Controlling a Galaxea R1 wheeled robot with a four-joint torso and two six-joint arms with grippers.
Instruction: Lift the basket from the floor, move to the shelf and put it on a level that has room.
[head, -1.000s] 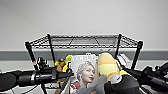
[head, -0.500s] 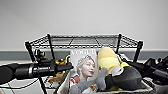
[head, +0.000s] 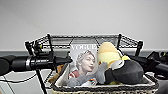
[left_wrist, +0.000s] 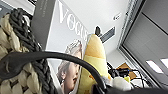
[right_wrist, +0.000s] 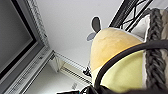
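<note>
The cream woven basket with its dark rim hangs in the air in front of me, below the shelf's top. It carries a magazine, a yellow plush and a dark grey plush. My left gripper is at the basket's left end and my right gripper at its right end, each holding it. The left wrist view shows the woven rim and my gripper's dark curved finger close up. The right wrist view shows the rim and my gripper's dark curved finger. Behind the basket stands the shelf, its bare top level just beyond.
A pale wall runs behind the rack, with a grey skirting band lower down. A dark cable hangs under my left arm. Ceiling panels and lights are visible in the wrist views.
The basket and both arms have risen a little against the rack's top tier; the magazine and plush toys now stand higher before it.
</note>
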